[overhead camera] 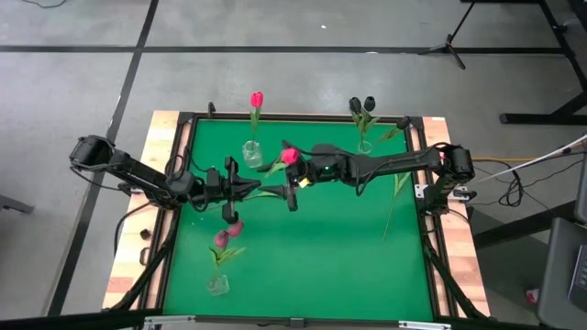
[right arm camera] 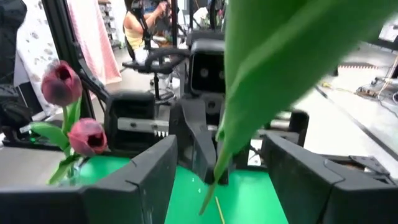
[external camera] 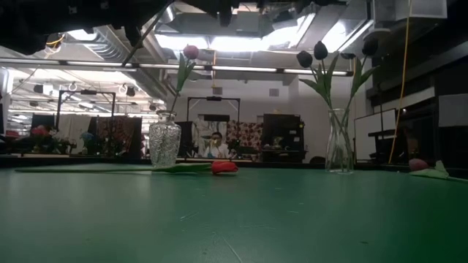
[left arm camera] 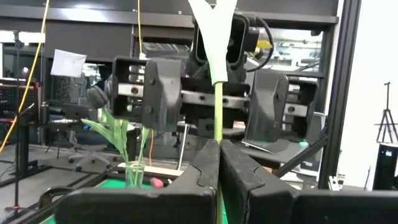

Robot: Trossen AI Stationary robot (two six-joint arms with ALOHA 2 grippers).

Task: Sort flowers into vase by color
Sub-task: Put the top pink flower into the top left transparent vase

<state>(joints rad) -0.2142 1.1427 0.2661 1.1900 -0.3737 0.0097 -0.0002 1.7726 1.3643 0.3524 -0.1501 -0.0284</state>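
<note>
1. we're seeing the left gripper (overhead camera: 260, 191) clamping tight on a pink tulip's stem (left arm camera: 218, 112) over the middle of the green table (overhead camera: 348, 247).
2. the right gripper (overhead camera: 292, 194) is sitting spread wide, facing it, gripping nothing.
3. other flowers are standing in vases: pink (overhead camera: 256, 99), black (overhead camera: 362, 104), maroon (overhead camera: 222, 238).

In the left wrist view the stem (left arm camera: 218, 118) ran out past the top edge, so its head was cut off. A blurred leaf (right arm camera: 280, 68) filled much of the right wrist view, hiding what lay behind it. In the low view both claws were out of sight above the frame. The person (external camera: 214, 146) beyond the table (external camera: 234, 212) was too small to make out.
</note>
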